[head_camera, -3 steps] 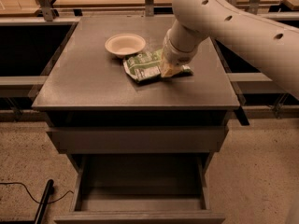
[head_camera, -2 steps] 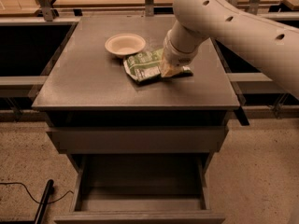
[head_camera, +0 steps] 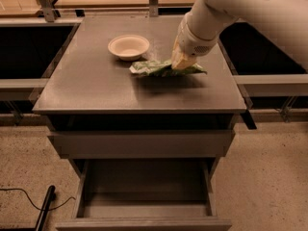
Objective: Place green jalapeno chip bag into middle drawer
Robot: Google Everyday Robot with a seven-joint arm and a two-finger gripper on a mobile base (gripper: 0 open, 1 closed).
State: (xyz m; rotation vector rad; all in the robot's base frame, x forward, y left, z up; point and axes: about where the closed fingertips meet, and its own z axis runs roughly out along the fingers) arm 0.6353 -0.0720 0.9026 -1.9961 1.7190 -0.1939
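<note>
Bag [head_camera: 159, 68] now partly clear of the tabletop [head_camera: 96, 88], with a shadow under it, just right-front of the bowl [head_camera: 128, 46]; a second ago it lay flat. Pincer [head_camera: 182, 61] is pinching its right end. Lift begun. Drawer [head_camera: 144, 189] open, well below the bowl.

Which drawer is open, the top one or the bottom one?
The bottom drawer: it is pulled out, while the top drawer is only slightly open. The gripper is up at the chip bag.

White rounded arm [head_camera: 243, 6], yellowish end effector [head_camera: 181, 61]
</note>
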